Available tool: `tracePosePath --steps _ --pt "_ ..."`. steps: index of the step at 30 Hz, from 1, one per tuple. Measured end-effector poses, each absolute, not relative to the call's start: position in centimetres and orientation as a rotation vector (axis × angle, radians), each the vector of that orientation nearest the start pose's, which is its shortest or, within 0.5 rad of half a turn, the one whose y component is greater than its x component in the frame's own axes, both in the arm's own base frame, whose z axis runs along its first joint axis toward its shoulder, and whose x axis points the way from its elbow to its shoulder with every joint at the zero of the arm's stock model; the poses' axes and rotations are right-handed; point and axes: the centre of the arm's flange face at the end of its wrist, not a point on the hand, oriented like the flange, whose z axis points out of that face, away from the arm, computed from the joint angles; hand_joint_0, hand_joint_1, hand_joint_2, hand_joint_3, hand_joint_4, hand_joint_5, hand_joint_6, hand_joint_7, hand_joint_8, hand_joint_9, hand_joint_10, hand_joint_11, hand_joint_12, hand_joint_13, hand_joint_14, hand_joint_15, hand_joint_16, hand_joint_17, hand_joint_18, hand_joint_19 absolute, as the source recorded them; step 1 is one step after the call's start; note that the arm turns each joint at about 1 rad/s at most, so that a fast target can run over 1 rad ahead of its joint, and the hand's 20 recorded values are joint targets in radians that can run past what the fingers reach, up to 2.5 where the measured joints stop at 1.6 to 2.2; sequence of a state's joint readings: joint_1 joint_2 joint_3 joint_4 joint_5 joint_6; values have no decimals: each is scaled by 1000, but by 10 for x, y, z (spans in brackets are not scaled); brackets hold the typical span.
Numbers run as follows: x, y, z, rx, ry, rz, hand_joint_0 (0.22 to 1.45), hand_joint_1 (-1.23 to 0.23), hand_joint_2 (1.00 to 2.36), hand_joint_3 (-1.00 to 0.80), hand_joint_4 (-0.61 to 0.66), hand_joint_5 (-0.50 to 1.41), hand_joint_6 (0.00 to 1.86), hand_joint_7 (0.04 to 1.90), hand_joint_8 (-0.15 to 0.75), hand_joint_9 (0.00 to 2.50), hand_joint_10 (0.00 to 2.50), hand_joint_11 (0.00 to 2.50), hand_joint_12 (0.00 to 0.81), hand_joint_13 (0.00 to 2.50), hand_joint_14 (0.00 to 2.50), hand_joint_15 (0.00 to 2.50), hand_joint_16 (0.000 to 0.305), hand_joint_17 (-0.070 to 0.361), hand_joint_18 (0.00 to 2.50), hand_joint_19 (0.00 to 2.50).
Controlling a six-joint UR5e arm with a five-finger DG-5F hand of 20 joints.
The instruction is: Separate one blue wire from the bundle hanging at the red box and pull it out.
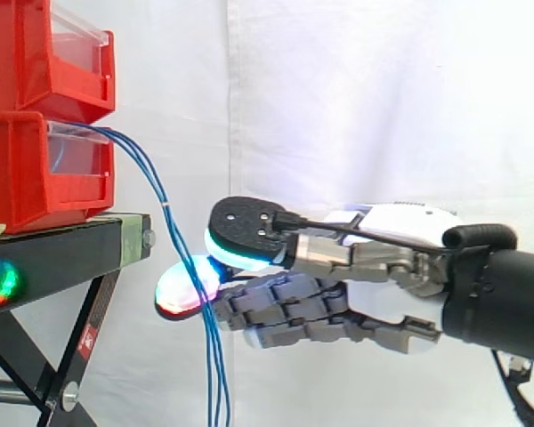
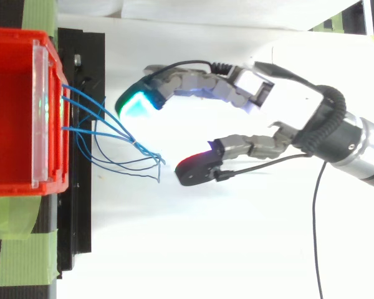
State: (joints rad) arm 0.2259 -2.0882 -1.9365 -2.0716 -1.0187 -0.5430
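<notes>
My hand (image 2: 290,107) is open, fingers loosely bent and thumb spread well apart, gripping nothing. One glowing fingertip (image 1: 189,286) lies behind the blue wires (image 1: 165,210); from above, the bundle's outermost bend sits in the gap just off my thumb pad. The wires leave the front of the lower red bin (image 1: 36,169), arch out and hang down past the black stand (image 1: 62,242). Green tape (image 2: 23,258) marks the stand top. A small label (image 1: 87,339) on its leg is illegible. White curtain (image 1: 383,89) behind.
</notes>
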Motion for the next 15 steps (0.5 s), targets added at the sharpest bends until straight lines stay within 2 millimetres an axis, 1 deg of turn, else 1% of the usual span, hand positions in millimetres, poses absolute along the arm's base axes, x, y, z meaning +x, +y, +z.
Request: tracePosePath --steps 3,6,15 --pt "604 -51 141 960 1062 685 548 -548 1000 -500 299 -208 502 732 310 470 5 173 377 282 6 174 54 122 177 331" --pt "614 -47 141 943 1064 715 549 -549 1000 -500 305 -206 502 745 310 471 4 179 377 283 6 175 54 122 182 322" --pt "619 -40 143 915 1083 783 552 -550 1000 -500 335 -191 502 803 313 487 6 205 376 291 6 185 54 121 187 329"
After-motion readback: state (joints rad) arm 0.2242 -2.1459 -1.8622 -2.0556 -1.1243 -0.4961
